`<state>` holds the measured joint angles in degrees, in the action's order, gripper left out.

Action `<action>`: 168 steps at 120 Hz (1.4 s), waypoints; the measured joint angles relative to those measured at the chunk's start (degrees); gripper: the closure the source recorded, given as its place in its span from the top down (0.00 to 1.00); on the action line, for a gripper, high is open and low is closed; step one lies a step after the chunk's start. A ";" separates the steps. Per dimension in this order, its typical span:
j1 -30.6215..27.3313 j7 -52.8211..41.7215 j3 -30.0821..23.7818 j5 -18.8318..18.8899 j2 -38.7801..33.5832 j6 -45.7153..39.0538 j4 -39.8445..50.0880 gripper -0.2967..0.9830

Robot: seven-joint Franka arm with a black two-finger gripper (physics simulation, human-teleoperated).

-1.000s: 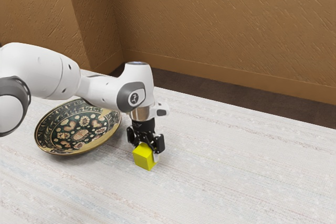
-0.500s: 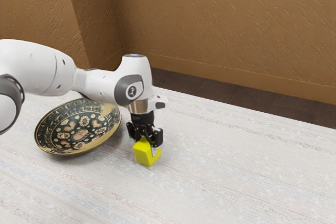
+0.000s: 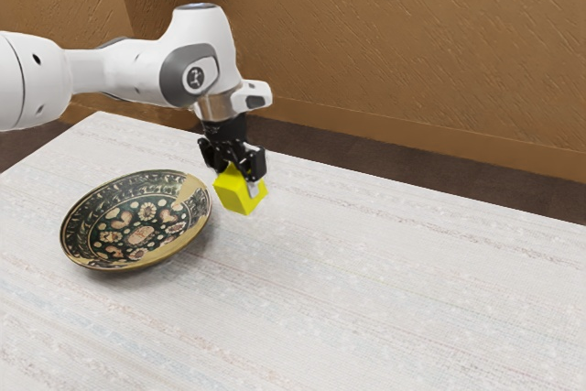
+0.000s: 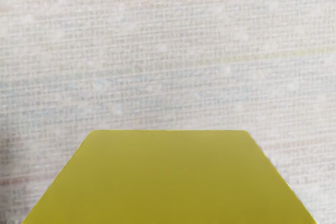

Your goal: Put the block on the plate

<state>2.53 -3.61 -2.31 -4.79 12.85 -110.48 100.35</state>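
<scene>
My black gripper [image 3: 237, 178] is shut on the yellow block [image 3: 237, 193], holding it in the air above the table, slightly tilted. In the exterior view the patterned plate [image 3: 137, 226] lies on the table, to the exterior view's left of the block and a little lower in the picture. The block is apart from the plate. In the wrist view the yellow block [image 4: 170, 177] looms large at the lower edge, just under my hand.
The pale woven tabletop [image 3: 366, 290] stretches to the exterior view's right of the plate. Behind the table's far edge stand a dark floor strip and a brown textured wall [image 3: 394, 34].
My gripper has risen from the table with the block in it and moved toward the exterior view's left and its far side. The plate has stayed where it was.
</scene>
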 joint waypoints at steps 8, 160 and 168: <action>0.01 -0.02 2.21 0.55 -0.75 1.14 -0.20 0.54; -6.02 -1.25 18.56 2.98 13.54 -1.19 -2.77 0.60; -6.03 -1.33 18.29 2.93 13.52 -1.40 -2.77 0.65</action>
<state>-3.50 -4.95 15.97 -1.86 26.37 -111.88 97.58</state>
